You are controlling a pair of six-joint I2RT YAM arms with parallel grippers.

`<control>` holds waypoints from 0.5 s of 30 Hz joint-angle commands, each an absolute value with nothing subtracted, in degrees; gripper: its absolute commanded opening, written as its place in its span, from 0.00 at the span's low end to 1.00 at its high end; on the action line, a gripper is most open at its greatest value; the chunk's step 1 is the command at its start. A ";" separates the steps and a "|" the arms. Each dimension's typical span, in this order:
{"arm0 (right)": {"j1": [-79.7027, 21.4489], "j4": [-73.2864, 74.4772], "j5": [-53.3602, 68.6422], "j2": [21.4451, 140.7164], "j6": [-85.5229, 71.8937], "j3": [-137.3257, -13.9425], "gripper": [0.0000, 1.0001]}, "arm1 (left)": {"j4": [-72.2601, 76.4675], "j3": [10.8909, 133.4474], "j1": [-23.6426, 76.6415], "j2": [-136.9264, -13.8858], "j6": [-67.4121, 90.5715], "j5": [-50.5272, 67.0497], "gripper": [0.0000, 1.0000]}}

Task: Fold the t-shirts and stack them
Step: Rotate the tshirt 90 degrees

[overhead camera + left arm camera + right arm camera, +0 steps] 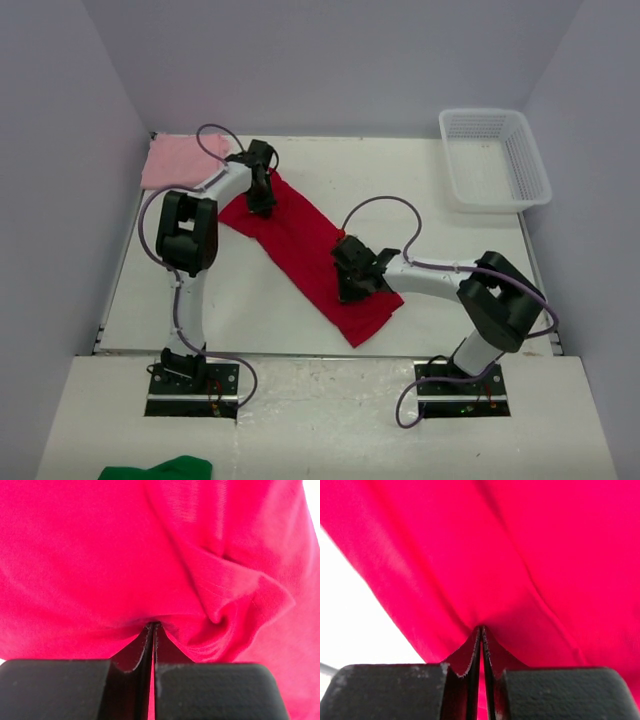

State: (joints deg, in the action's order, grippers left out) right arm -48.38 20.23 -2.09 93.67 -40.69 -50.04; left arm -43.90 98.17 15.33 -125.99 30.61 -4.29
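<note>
Diagonally, long creased crimson t-shirt [300, 250].

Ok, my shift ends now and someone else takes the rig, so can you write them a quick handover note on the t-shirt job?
The left hand is shut on the red t-shirt at its far end.
The right hand is shut on the same shirt, nearer its near end.
The red t-shirt lies as a long diagonal strip mid-table. The pink t-shirt sits folded at the far left corner.
Done: pink one folded, red one narrowed to a strip.
Left: fold the red strip shorter, then stack it with the pink one.
</note>
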 commanded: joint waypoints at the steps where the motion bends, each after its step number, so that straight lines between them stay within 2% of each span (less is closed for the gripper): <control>1: -53.60 25.75 1.32 97.55 -46.30 -47.55 0.04 | -41.05 101.07 18.01 -132.45 27.34 1.48 0.00; 9: -66.95 27.32 2.11 106.95 -49.48 -57.46 0.04 | -38.24 108.54 23.99 -137.19 22.50 9.13 0.00; 15: -69.52 33.13 -3.59 106.27 -48.17 -65.91 0.04 | -37.53 109.86 23.99 -136.59 20.31 9.24 0.00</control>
